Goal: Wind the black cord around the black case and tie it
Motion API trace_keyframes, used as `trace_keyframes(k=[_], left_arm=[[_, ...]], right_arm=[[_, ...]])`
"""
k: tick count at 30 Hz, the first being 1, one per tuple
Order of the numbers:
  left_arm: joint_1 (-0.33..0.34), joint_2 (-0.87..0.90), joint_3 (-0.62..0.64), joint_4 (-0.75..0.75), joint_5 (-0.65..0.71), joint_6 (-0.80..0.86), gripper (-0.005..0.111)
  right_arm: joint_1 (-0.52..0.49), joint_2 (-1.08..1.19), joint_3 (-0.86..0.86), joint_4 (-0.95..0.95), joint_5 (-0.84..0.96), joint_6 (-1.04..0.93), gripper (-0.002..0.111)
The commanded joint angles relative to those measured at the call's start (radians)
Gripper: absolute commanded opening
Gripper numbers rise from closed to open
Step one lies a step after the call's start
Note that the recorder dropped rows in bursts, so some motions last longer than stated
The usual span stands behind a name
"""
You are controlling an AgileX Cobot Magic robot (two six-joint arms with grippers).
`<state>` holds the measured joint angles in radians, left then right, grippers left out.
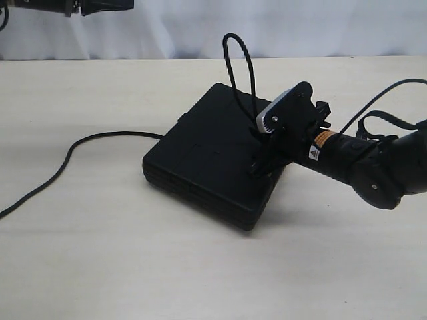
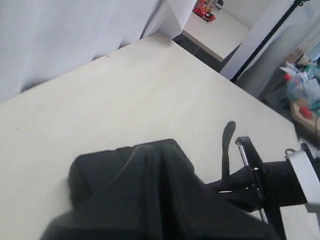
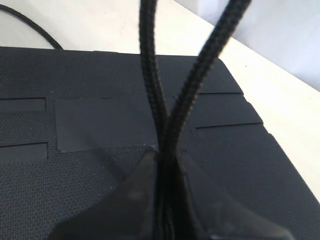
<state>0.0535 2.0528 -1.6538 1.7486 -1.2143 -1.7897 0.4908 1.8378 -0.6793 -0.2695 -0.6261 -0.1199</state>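
The black case (image 1: 200, 153) lies flat on the pale table, mid-view. My right gripper (image 1: 257, 162) presses down on its top near the right edge, shut on the black cord. In the right wrist view two strands of the cord (image 3: 150, 75) rise from between the closed fingers (image 3: 167, 157) above the case's textured lid (image 3: 100, 80). They form a tall loop (image 1: 239, 63). The rest of the cord (image 1: 67, 157) trails left across the table. My left gripper (image 1: 100, 7) hangs high at the back left. Its dark fingers (image 2: 165, 200) look closed and empty in front of the case (image 2: 95, 175).
A white curtain (image 1: 300, 27) backs the table. The right arm's glossy cables (image 1: 373, 120) arch behind its wrist. In the left wrist view the table's far edge (image 2: 220, 65) gives onto a black stand pole (image 2: 265, 40) and clutter.
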Motion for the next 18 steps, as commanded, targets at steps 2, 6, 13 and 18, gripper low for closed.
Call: trace_keyframes(k=[2,6,13,18], left_arm=[[-0.044,-0.096,0.006,-0.004,0.112,0.194,0.000],[-0.110,-0.165,0.006,-0.004,0.371,0.330,0.000],[-0.288,-0.236,0.006,-0.004,1.208,0.595,0.000],[-0.381,-0.174,-0.001,-0.004,1.793,1.112,0.000]], right_arm=[[0.001,0.000,-0.003,-0.004,-0.017,0.003,0.004],[0.001,0.000,-0.003,-0.004,-0.017,0.001,0.004],[0.001,0.000,-0.003,-0.004,-0.016,0.001,0.004],[-0.001,0.000,-0.003,-0.004,-0.016,0.000,0.004]])
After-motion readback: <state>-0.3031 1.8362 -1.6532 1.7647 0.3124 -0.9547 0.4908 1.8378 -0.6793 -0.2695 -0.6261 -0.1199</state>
